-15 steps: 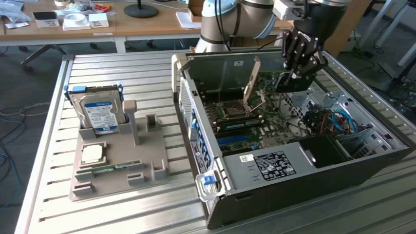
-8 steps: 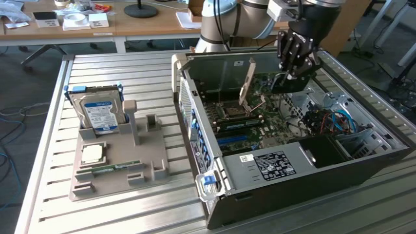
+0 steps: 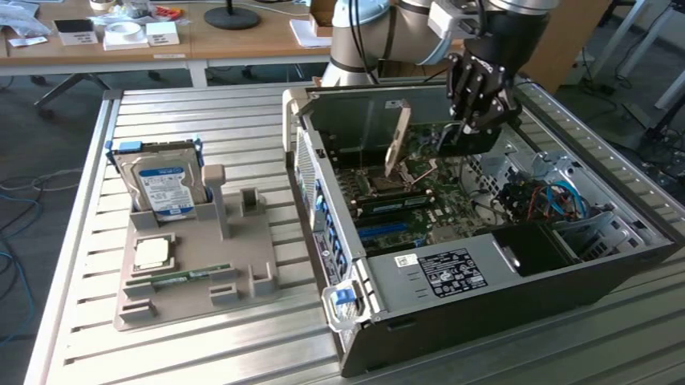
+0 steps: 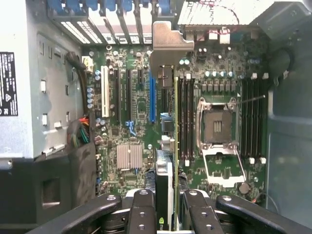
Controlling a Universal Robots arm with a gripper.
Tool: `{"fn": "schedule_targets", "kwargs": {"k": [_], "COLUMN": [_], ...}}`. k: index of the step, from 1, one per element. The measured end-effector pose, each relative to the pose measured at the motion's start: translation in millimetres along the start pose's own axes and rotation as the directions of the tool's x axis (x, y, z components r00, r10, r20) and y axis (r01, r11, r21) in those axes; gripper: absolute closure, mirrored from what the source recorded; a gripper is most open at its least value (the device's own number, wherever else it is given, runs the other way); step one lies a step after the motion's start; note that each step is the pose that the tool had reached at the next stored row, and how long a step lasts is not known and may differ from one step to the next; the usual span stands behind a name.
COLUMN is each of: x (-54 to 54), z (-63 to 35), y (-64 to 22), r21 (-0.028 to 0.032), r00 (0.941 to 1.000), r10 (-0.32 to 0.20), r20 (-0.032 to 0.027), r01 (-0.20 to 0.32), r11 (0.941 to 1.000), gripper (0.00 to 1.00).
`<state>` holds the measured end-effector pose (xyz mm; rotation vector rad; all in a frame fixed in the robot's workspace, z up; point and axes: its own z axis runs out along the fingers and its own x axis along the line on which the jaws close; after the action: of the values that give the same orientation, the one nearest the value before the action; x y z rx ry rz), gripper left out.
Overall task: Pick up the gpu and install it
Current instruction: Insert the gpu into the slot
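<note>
Tool (image 3: 477,112) clamped on thin, flat gpu (image 4: 165,178), held edge-on with green, component-studded motherboard (image 4: 131,105) directly beneath.

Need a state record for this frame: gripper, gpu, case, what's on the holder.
gripper: shut on gpu, inside the case
gpu: edge-on between the fingers, above the motherboard; seated or not, cannot tell
case: side open
holder: hard drive upright, memory stick lying flat
</note>
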<state>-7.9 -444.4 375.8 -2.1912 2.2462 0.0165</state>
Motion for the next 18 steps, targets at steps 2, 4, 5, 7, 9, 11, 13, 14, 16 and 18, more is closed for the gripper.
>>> {"fn": "schedule_targets", "kwargs": {"k": [2, 4, 5, 7, 9, 11, 13, 14, 16, 18], "x": [0.1, 0.1, 0.1, 0.2, 0.2, 0.1, 0.2, 0.3, 0.4, 1.4], "z": [2.1, 4.5, 5.1, 5.1, 5.1, 5.3, 6.3, 6.7, 8.0, 9.6], "y": [2.0, 3.3, 3.6, 3.6, 3.6, 3.7, 6.6, 8.3, 10.8, 11.9], "r21": [-0.0001, -0.0001, -0.0002, -0.0002, -0.0002, -0.0002, -0.0001, -0.0002, -0.0002, -0.0003], "r00": [1.0000, 0.9999, 0.9999, 0.9999, 0.9999, 0.9999, 0.9999, 0.9999, 0.9999, 0.9998], "r10": [-0.005, -0.011, -0.013, -0.014, -0.014, -0.014, -0.014, -0.015, -0.016, -0.022], "r20": [-0.0002, -0.0002, -0.0003, -0.0004, -0.0004, -0.0002, 0.0001, -0.0002, -0.0001, -0.0003], "r01": [0.005, 0.011, 0.013, 0.014, 0.014, 0.014, 0.014, 0.015, 0.016, 0.022], "r11": [1.0000, 0.9999, 0.9999, 0.9999, 0.9999, 0.9999, 0.9999, 0.9999, 0.9999, 0.9998], "gripper": [0.73, 0.73, 0.73, 0.73, 0.73, 0.73, 0.73, 0.73, 0.73, 0.73]}}
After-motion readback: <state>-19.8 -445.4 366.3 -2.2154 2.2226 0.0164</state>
